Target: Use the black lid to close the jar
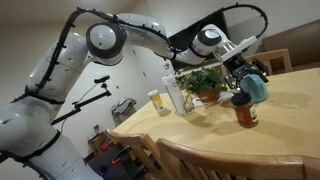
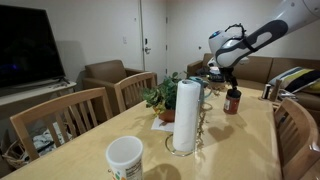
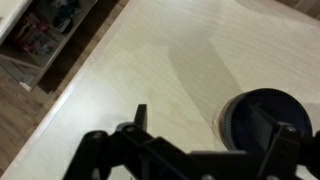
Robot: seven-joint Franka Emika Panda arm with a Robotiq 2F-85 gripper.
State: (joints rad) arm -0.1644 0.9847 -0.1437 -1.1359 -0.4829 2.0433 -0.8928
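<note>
The jar is small clear glass with dark reddish contents and stands on the wooden table next to a teal pitcher. The black lid rests on the jar's mouth. My gripper hovers just above the lid with its fingers spread, holding nothing. In both exterior views the jar with the lid is right below the gripper. In the wrist view the lid shows at the lower right, partly behind the right finger. The gripper is open and offset to the lid's left.
A potted plant, a tall paper towel roll and a pale yellowish cup stand left of the jar. The paper towel roll and a white cup stand nearer the camera. Wooden chairs line the table edge.
</note>
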